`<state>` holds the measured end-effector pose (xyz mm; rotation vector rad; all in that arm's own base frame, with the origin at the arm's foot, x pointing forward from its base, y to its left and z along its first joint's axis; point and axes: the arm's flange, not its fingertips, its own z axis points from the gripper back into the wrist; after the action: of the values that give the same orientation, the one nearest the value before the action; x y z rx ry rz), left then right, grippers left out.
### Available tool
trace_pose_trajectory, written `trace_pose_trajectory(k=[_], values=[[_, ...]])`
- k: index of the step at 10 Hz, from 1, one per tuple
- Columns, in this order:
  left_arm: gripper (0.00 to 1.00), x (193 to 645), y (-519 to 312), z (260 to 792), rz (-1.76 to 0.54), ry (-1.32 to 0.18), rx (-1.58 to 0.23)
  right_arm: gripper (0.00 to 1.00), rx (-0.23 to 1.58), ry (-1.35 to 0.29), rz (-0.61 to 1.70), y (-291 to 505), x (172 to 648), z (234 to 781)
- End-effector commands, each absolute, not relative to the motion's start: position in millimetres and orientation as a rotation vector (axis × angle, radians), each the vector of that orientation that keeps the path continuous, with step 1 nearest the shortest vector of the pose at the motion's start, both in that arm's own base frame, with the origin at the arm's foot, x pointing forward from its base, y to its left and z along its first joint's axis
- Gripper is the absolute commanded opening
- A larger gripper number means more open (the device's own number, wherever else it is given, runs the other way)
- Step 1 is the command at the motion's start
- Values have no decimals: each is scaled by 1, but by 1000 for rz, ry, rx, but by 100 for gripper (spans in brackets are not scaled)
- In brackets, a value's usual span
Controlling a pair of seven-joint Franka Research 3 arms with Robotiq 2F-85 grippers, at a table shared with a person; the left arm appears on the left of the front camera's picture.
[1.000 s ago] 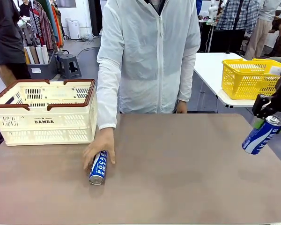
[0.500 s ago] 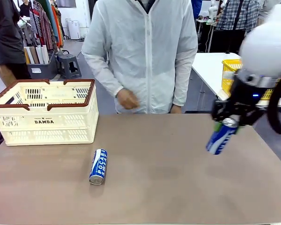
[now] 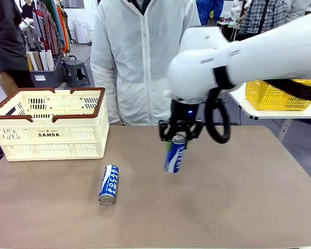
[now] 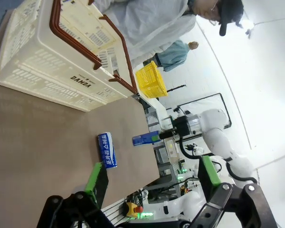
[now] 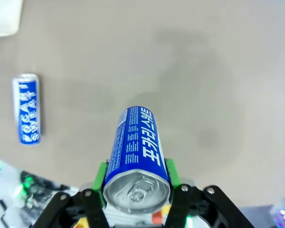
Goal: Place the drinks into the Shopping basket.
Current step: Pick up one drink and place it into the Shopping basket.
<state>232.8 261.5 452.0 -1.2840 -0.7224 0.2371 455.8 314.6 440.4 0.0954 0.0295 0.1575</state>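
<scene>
The right pincer [image 3: 179, 136] was clamped on the top end of a blue Pocari Sweat can [image 3: 175, 154]. It held this can in the air above the middle of the tabletop [image 3: 238, 197], with the bottom of the can hanging down and a little tilted. In the right wrist view the green pads pressed on both sides of the can just below its silver lid. The Shopping basket [image 3: 49, 132] stood on the tabletop at about 9 o'clock from the held can and well apart from it. A second blue can [image 3: 108, 184] lay on its side at about 8 o'clock, between the held can and the basket but nearer to the robot's edge. The left pincer [image 4: 152, 175] had its jaws wide apart and carried nothing.

The step in hand seemed to be the setting of the can upright on the tabletop. To do it well, the arm should probably lower the can upright to the tabletop. Because the grip was only at the top end, a slow movement would help against swinging. The jaws should open only once the can stands on the tabletop.
</scene>
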Motion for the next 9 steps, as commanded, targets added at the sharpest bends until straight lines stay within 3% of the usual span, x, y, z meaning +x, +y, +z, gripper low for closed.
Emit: trace_pose_trajectory(k=[1, 7, 8, 9], values=[[100, 233, 262, 452, 223, -749, -1296, 0, 78, 55, 94, 361, 486, 431], [100, 233, 262, 452, 223, -749, -1296, 0, 16, 90, 172, 412, 494, 387], [100, 233, 262, 452, 223, -749, -1296, 8, 28, 103, 185, 412, 493, 386], [100, 233, 262, 452, 223, -749, -1296, 63, 27, 102, 201, 412, 490, 386]])
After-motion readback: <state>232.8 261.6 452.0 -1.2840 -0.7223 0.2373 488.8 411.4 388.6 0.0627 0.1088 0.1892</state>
